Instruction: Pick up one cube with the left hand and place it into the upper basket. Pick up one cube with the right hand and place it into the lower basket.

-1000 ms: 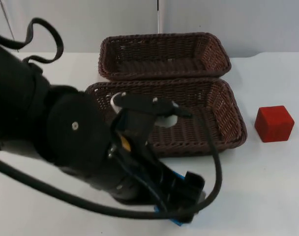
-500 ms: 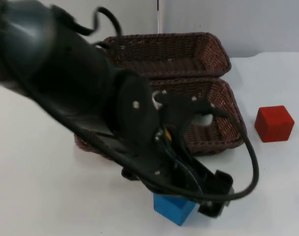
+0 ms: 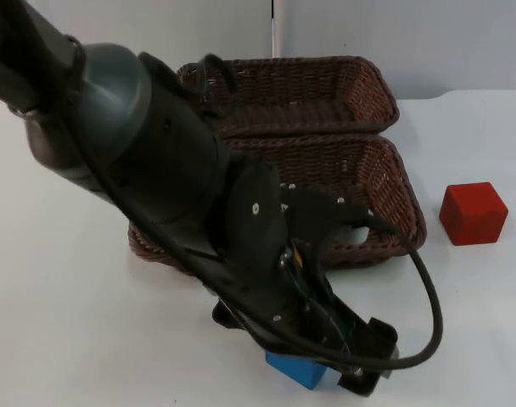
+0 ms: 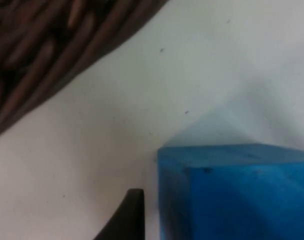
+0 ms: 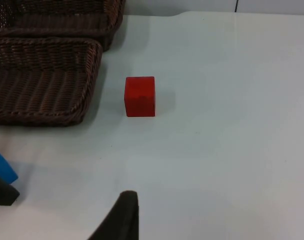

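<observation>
Top view: the left gripper (image 3: pixel 360 373) is seen lowered over the blue cube (image 3: pixel 296 370) on the tabletop (image 3: pixel 63 305), in front of the lower basket (image 3: pixel 385 182); its finger state cannot be told. The red cube (image 3: pixel 472 213) is seen beside that basket, while the upper basket (image 3: pixel 326 89) lies behind it.

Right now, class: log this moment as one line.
left gripper: at blue cube, not lifted | right gripper: waiting | red cube: on table | baskets: no cubes visible

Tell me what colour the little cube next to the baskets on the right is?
Red. The small red cube shows best in the right wrist view, standing alone on the white table.
</observation>
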`<state>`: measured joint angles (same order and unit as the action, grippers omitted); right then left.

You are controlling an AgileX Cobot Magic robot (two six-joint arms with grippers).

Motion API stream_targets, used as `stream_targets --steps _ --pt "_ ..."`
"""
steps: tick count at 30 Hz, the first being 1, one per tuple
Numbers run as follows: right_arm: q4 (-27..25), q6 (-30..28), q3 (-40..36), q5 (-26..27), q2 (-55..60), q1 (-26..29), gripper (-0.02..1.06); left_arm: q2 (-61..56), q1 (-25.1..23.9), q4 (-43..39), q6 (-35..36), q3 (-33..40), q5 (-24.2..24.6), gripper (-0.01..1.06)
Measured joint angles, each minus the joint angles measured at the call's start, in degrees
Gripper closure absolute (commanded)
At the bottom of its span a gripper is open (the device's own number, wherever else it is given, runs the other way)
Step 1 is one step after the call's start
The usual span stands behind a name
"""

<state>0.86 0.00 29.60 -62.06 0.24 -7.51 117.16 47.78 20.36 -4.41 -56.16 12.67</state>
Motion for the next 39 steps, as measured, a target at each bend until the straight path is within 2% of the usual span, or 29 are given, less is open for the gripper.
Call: stream_targets --steps 18,20,22,23,24,28,29,32,33,34,35,39 --pt "0.0 0.0 0.0 0.0 0.0 0.0 -0.01 0.6 0.0 -1.3 0.0 0.0 -1.8 0.0" --pt "0.0 0.0 0.0 0.0 0.0 0.0 -0.01 0.6 0.0 -1.3 0.0 0.0 -1.8 0.02" --pt "0.0 0.0 0.0 0.0 0.0 0.0 -0.01 0.6 0.0 -1.3 0.0 0.0 -1.8 0.12" --pt "0.0 0.0 0.0 0.0 0.0 0.0 -0.01 0.6 0.0 -1.3 0.0 0.0 -1.8 0.12" --pt "0.0 0.0 0.0 0.0 0.0 0.0 -0.01 0.6 0.0 -1.3 0.0 0.0 -1.8 0.19" --pt "0.0 0.0 0.0 0.0 0.0 0.0 -0.01 0.6 0.0 -1.3 0.0 0.0 -1.8 0.55" --pt "0.0 0.0 0.0 0.0 0.0 0.0 -0.01 0.6 0.0 -1.3 0.0 0.0 -1.8 0.55" --pt "0.0 0.0 0.0 0.0 0.0 0.0 -0.01 0.6 0.0 -1.3 0.0 0.0 -1.8 0.88" --pt "0.0 0.0 0.0 0.0 0.0 0.0 -0.01 0.6 0.0 -1.3 0.0 0.0 -1.8 0.88" --pt "0.0 0.0 0.0 0.0 0.0 0.0 -0.01 0.6 0.0 -1.3 0.0 0.0 -1.8 1.0" --pt "0.0 0.0 0.0 0.0 0.0 0.0 -0.01 0.6 0.0 -1.3 0.0 0.0 -1.6 1.05" --pt "0.0 0.0 0.0 0.0 0.0 0.0 -0.01 0.0 0.0 -1.3 0.0 0.0 -0.2 1.05"
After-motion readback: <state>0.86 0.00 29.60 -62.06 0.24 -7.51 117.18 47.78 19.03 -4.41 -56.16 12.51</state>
